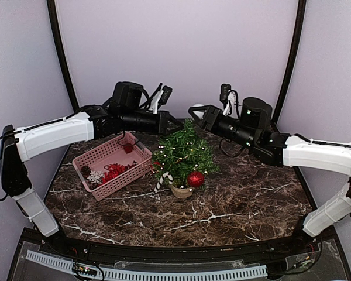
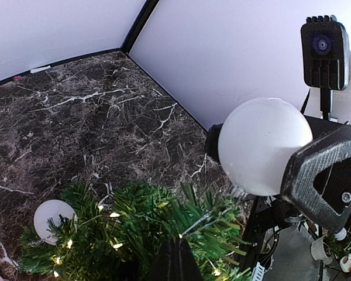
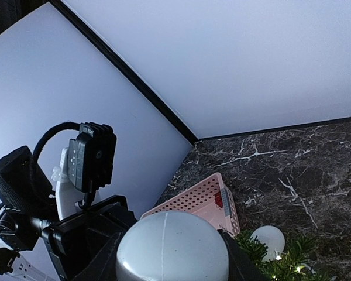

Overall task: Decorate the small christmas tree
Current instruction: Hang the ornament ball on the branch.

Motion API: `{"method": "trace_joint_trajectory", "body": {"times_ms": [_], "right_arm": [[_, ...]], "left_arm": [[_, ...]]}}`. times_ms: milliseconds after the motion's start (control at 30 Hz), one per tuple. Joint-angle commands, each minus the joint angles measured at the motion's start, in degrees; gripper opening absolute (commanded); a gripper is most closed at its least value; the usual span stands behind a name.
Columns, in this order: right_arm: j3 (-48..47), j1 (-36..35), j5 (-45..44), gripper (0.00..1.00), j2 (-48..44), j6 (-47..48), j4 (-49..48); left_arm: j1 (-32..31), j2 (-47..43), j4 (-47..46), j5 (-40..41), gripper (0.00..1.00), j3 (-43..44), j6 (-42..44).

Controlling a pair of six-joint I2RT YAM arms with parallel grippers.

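Observation:
The small christmas tree stands mid-table in a tan pot, lit with tiny lights. It carries a red ball, a candy cane and a white ball. My right gripper has its fingers around another white ball, held just above and behind the tree's top; this ball fills the bottom of the right wrist view. My left gripper is at the treetop, its dark fingers together among the needles. I cannot tell whether they pinch a branch.
A pink basket lies left of the tree, holding a white snowflake, red ornaments and a pine cone. The dark marble table is bounded by walls at the back and sides.

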State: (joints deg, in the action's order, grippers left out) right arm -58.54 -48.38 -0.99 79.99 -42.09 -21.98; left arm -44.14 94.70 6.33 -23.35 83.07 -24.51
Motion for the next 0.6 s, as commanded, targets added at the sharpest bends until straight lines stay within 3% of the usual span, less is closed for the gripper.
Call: {"method": "trace_joint_trajectory", "body": {"times_ms": [0,567], "right_arm": [[1.2,-0.2,0.7,0.39,-1.2,-0.6,-2.9],[1.9,-0.3,3.6,0.39,1.4,-2.2,-4.6]], "left_arm": [[0.0,-3.1,-0.9,-0.6,0.00,-1.3,1.2],[0.1,-2.9,-0.2,0.5,0.00,-2.0,2.2]]}}
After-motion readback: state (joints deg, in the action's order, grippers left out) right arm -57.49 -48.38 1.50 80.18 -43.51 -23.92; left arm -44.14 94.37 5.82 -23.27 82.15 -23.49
